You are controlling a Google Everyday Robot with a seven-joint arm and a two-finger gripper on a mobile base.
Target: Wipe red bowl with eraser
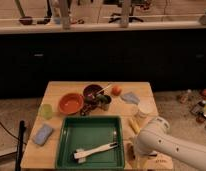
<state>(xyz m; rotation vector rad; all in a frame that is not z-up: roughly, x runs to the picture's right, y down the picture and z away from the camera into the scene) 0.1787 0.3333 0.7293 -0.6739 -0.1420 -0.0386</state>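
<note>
The red bowl is round and orange-red and sits on the left middle of the wooden table, just behind the green tray. My white arm comes in from the lower right. My gripper is at its low end by the tray's right rim at the table's front right, mostly covered by the arm. It is well to the right of the red bowl. The eraser does not show; it is hidden or out of view.
A dark maroon bowl with a stick and a dark cup stand right of the red bowl. A white brush lies in the tray. Also there are a blue sponge, green cup, orange fruit, pale cloth and white cup.
</note>
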